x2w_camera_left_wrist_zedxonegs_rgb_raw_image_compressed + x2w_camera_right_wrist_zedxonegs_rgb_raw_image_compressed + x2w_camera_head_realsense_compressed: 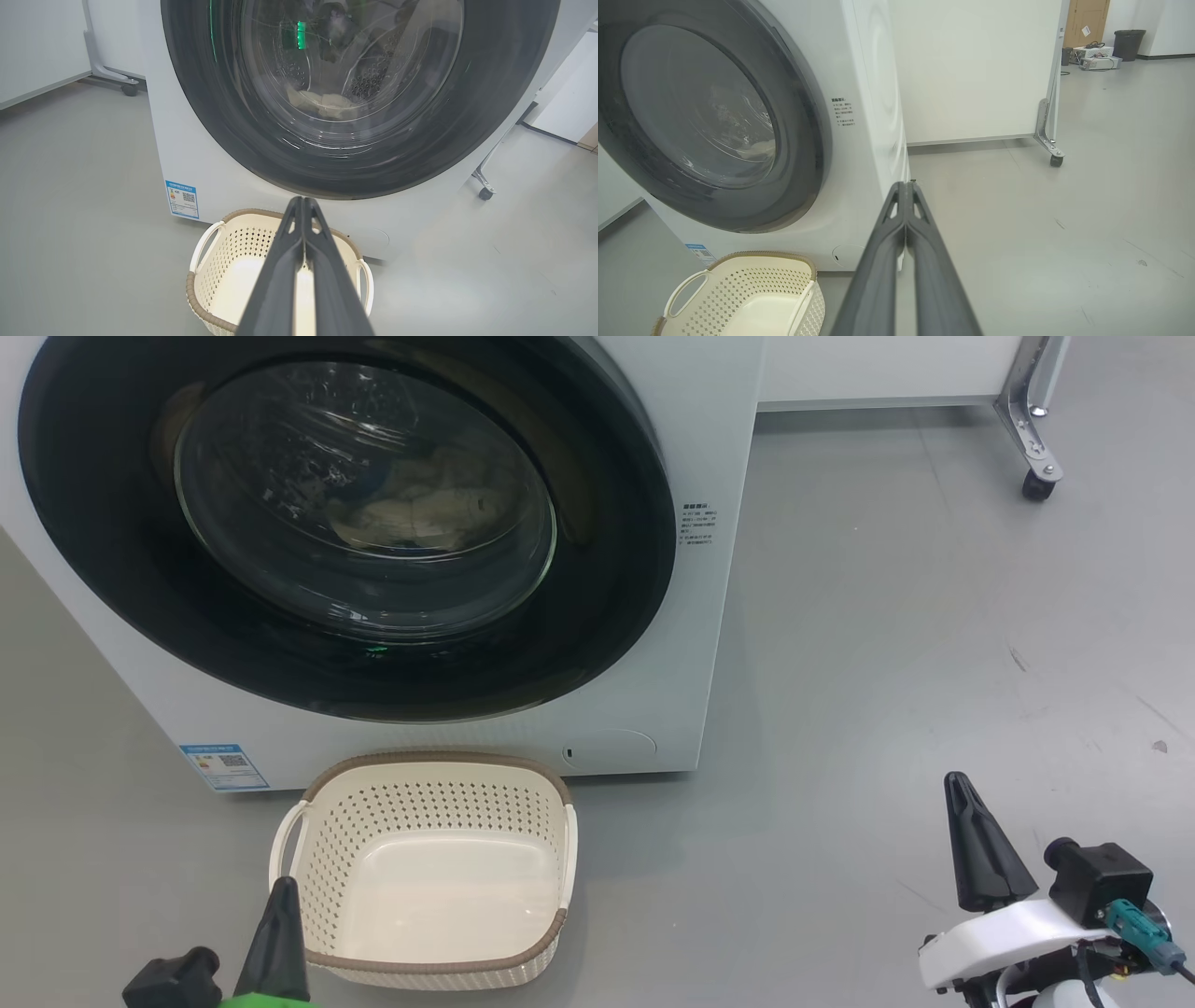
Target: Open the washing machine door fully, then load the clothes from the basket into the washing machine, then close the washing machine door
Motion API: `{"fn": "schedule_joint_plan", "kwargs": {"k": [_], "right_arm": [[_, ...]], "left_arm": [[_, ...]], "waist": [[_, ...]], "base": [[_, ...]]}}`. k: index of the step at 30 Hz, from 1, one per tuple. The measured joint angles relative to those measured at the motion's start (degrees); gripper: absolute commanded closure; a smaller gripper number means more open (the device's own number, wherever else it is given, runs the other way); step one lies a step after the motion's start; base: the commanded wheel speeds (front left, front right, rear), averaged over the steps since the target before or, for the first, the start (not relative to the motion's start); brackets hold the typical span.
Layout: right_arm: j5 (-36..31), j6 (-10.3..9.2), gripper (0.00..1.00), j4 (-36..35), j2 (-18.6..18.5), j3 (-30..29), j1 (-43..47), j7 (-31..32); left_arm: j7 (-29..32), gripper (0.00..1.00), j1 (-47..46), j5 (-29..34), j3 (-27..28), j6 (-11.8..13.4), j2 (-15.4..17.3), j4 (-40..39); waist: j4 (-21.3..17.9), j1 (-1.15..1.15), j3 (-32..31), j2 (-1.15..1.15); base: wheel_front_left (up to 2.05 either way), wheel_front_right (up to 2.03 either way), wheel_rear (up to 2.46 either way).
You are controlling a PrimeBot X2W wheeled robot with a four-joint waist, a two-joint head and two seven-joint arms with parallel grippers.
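On my screens the washing machine door (131,569) shows a glossy black rim around a clear, reflective glass bowl (364,495), set in the smooth white front of the washing machine (719,476), and the clothes (420,513) behind the glass look like soft, crumpled cloth. The basket (439,807) reads to me as smooth cream plastic with a brown woven-look rim, standing on a matt grey floor (887,616) with faint scuffs. The left gripper (302,200) and right gripper (906,184) have matt dark fingers, and the caster leg (1027,392) is bright metal.
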Motion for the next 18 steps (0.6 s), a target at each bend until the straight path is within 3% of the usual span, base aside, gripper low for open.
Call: {"fn": "schedule_joint_plan", "kwargs": {"k": [18], "right_arm": [[13.37, -0.01, 1.00, -0.88, 0.37, -0.36, 0.63, 1.54]], "left_arm": [[3.02, 1.00, 0.07, -12.55, 1.29, 0.00, -0.04, -0.60]], "waist": [[-0.17, 0.00, -0.19, 0.00]], "base": [[0.00, 0.00, 0.00]]}}
